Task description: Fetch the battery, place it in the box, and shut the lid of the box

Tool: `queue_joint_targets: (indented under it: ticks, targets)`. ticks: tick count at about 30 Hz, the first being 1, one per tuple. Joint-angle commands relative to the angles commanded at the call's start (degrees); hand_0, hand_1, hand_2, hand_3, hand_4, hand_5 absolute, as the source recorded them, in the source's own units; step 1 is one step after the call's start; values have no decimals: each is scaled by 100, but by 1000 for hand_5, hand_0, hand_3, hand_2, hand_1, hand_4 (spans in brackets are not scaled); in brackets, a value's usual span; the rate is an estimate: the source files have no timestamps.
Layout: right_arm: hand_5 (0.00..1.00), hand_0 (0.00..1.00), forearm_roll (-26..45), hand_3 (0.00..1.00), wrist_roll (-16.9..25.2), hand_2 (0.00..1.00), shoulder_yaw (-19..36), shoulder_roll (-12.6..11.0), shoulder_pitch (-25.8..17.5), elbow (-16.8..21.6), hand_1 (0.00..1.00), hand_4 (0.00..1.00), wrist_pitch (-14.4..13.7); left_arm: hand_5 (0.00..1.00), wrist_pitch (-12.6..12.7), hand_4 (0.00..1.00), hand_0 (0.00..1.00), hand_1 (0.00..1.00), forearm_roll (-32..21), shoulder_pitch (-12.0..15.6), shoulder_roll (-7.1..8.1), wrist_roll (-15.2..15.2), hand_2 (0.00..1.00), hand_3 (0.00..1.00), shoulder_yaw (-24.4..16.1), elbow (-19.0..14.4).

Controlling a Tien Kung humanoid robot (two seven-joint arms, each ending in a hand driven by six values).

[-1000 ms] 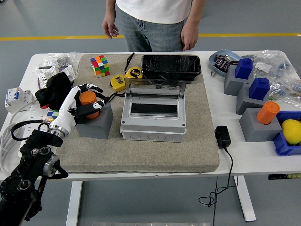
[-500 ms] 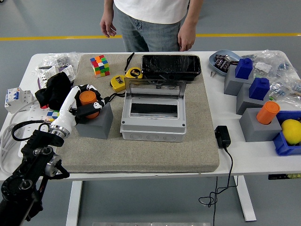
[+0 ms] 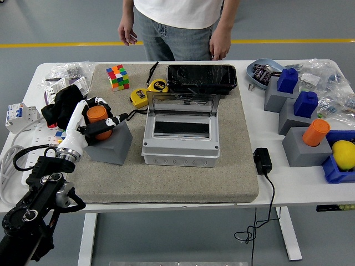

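An orange cylinder battery (image 3: 98,118) stands in a grey block holder (image 3: 110,143) at the mat's left. My left hand (image 3: 99,119) has its fingers curled around the battery, and the holder looks tilted under it. The grey box (image 3: 180,137) sits in the middle of the mat with its clear lid (image 3: 183,103) raised at the back and a dark slot inside. My right hand is out of view.
A black tray (image 3: 202,77), a yellow tape measure (image 3: 147,91) and a colour cube (image 3: 117,76) lie behind the box. Grey blocks with blue and orange pieces (image 3: 302,119) stand at the right. A person (image 3: 177,25) stands at the far side, hands hanging.
My left hand has closed on the orange battery and pulled it slightly left and up. The grey holder has tipped with it.
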Motion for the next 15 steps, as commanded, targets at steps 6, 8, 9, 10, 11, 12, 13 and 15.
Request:
queue_joint_targets:
  ticks: [6, 8, 9, 10, 11, 12, 13, 15]
  targets:
    - [998, 953, 15, 843, 11, 821, -8, 1, 1, 0, 899, 998, -4, 64, 58, 998, 14, 2, -17, -6, 0, -19, 14, 20, 30, 5]
    - [998, 953, 17, 843, 12, 821, -9, 2, 0, 0, 899, 998, -3, 64, 62, 998, 14, 2, -7, -5, 0, -20, 14, 20, 31, 1]
    - [998, 953, 16, 843, 12, 821, -8, 2, -1, 0, 899, 998, -3, 64, 66, 998, 14, 2, 6, -5, 0, -19, 14, 20, 30, -4]
    - [998, 953, 10, 843, 9, 821, -4, 2, 0, 0, 899, 998, -2, 64, 88, 998, 14, 2, 24, -8, 0, -20, 14, 20, 28, -15]
    - [998, 952, 8, 843, 8, 820, -3, 2, 0, 0, 899, 998, -1, 50, 100, 998, 14, 2, 34, -10, 0, -20, 11, 16, 27, -21]
    - [998, 952, 12, 843, 6, 820, -9, 1, 1, 0, 899, 998, -1, 50, 117, 998, 14, 2, 45, -15, 0, -23, 11, 16, 24, -32]
    - [998, 952, 11, 843, 3, 820, -8, 0, 3, 0, 899, 998, 0, 50, 132, 998, 14, 2, 51, -21, 0, -24, 11, 16, 26, -53]
    - [998, 952, 14, 843, 4, 820, -15, -2, 6, 0, 899, 998, 1, 50, 149, 998, 14, 2, 59, -30, 0, -23, 11, 16, 30, -86]
